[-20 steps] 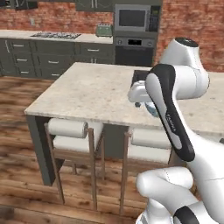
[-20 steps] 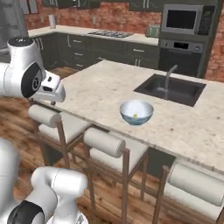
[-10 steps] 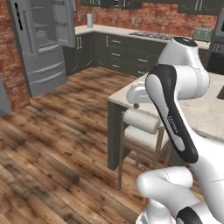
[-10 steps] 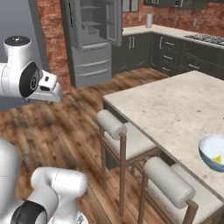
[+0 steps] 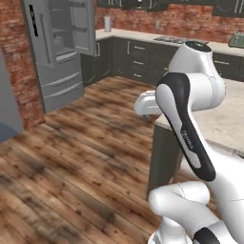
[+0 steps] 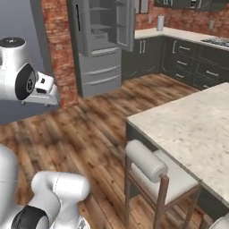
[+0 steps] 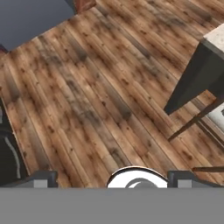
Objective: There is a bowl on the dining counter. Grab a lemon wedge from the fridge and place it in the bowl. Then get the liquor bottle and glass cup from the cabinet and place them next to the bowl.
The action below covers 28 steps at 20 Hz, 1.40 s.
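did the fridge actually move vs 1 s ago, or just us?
No, just the base. The fridge keeps its place against the brick wall; the whole scene has swung round, counters and floor alike.

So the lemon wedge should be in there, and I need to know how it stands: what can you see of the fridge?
The fridge is a tall grey, metal-looking unit standing on the wood floor against the red brick wall. Its upper doors hang open, showing pale shelves inside; what lies on them is too small to tell. Below are three shut drawers. Nothing touches it.
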Tool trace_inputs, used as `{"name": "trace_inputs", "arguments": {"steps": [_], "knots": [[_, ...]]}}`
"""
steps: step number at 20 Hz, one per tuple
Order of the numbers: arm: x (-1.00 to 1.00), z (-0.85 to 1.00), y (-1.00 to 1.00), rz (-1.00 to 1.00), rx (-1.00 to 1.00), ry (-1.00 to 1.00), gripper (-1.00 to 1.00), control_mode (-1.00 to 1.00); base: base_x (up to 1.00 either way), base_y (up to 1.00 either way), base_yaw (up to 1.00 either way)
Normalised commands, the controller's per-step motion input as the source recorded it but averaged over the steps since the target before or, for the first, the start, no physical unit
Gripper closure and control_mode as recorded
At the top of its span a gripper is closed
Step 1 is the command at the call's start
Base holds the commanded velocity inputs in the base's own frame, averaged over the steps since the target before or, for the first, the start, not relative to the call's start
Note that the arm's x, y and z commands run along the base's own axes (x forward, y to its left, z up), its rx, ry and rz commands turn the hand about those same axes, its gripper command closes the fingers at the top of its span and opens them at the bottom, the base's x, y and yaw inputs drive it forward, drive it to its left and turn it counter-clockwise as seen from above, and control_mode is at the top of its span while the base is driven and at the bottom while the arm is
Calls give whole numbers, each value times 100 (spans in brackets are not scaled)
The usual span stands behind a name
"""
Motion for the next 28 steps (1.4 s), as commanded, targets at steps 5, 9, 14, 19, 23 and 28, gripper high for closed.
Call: {"name": "trace_inputs", "arguments": {"steps": [5,9,14,19,23,28], "knots": [[0,0,0,0,0,0,-100,100,100,63,-31],[0,0,0,0,0,0,-100,100,100,53,-35],[0,0,0,0,0,0,-100,100,100,44,-37],[0,0,0,0,0,0,-100,100,100,37,-39],[0,0,0,0,0,0,-100,100,100,32,-39],[0,0,0,0,0,0,-100,100,100,32,-39]]}}
